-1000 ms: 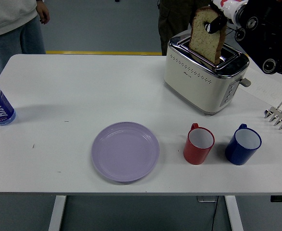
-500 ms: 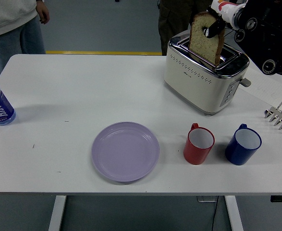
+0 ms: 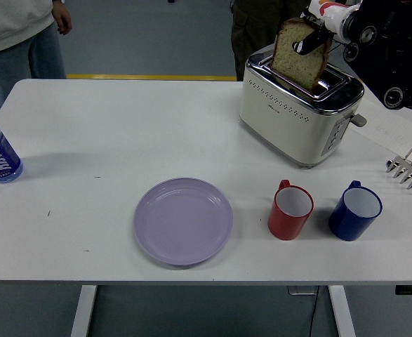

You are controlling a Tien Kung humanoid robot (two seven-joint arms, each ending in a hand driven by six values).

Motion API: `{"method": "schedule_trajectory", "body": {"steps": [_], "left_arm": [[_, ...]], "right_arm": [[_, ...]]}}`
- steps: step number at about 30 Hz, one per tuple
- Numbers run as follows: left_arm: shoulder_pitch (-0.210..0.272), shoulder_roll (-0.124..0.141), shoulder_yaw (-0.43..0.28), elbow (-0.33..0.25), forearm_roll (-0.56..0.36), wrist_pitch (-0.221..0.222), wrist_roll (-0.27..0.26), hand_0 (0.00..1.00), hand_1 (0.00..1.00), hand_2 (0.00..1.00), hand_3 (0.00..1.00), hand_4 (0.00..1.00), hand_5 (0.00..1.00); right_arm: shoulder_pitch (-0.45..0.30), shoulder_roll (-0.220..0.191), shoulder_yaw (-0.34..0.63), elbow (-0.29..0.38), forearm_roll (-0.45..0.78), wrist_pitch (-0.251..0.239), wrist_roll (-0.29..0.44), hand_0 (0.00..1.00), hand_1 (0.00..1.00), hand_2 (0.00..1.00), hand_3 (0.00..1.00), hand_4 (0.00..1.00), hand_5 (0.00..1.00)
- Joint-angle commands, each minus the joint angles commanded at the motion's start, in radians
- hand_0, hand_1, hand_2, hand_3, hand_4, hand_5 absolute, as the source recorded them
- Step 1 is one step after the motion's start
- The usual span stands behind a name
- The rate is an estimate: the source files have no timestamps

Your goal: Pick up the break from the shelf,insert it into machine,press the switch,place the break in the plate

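right robot hand (image 3: 316, 36): my fingers pinch the bread slice (image 3: 297, 57)
bread slice: tilted, lower edge inside toaster (image 3: 300, 112) slot
plate (image 3: 183, 220): 7 o'clock from toaster

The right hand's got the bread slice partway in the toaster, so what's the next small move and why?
Probably keep lowering the bread slice straight down into the slot. The right hand grips its top edge, and most of the slice stands above the toaster, leaning a little, so it isn't seated. The side lever shouldn't be pressed until the slice drops fully in.
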Motion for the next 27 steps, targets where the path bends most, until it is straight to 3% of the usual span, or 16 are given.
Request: {"method": "schedule_trajectory", "body": {"steps": [3, 4, 15, 19, 21, 22, 27], "left_arm": [[0.0, 0.0, -0.002, 0.0, 0.003, 0.0, 0.001, 0.642, 0.488, 0.459, 0.555, 0.374, 0.822], [0.0, 0.0, -0.002, 0.0, 0.003, 0.0, 0.001, 0.643, 0.487, 0.459, 0.556, 0.374, 0.822], [0.004, 0.0, -0.007, 0.0, 0.011, 0.0, 0.002, 0.642, 0.487, 0.459, 0.556, 0.375, 0.822], [0.01, 0.001, -0.013, 0.0, 0.016, -0.001, 0.002, 0.642, 0.487, 0.459, 0.556, 0.375, 0.822], [0.012, 0.001, -0.013, 0.0, 0.016, -0.001, 0.002, 0.642, 0.487, 0.459, 0.556, 0.375, 0.822], [0.012, 0.001, -0.012, 0.0, 0.014, -0.001, 0.002, 0.642, 0.487, 0.459, 0.556, 0.376, 0.825], [0.014, 0.0, -0.014, 0.0, 0.015, -0.002, 0.003, 0.642, 0.487, 0.459, 0.556, 0.376, 0.825]], "right_arm": [[-0.001, 0.0, 0.003, 0.0, 0.003, 0.0, 0.005, 0.762, 0.712, 0.78, 0.858, 0.705, 0.235], [-0.001, 0.0, 0.003, -0.001, 0.005, 0.0, 0.006, 0.893, 0.829, 0.874, 0.933, 0.716, 0.258], [-0.017, -0.032, 0.04, 0.028, -0.001, -0.022, 0.013, 0.931, 0.864, 0.915, 0.957, 0.739, 0.288], [-0.052, -0.089, 0.104, 0.092, -0.018, -0.06, 0.003, 0.919, 0.857, 0.897, 0.956, 0.745, 0.318], [-0.076, -0.13, 0.134, 0.146, -0.021, -0.082, -0.014, 0.919, 0.857, 0.897, 0.956, 0.745, 0.318], [-0.082, -0.142, 0.142, 0.168, -0.021, -0.088, -0.019, 0.839, 0.774, 0.845, 0.946, 0.718, 0.394], [-0.155, -0.242, 0.204, 0.314, 0.001, -0.165, -0.069, 0.839, 0.774, 0.845, 0.946, 0.718, 0.394]]}}
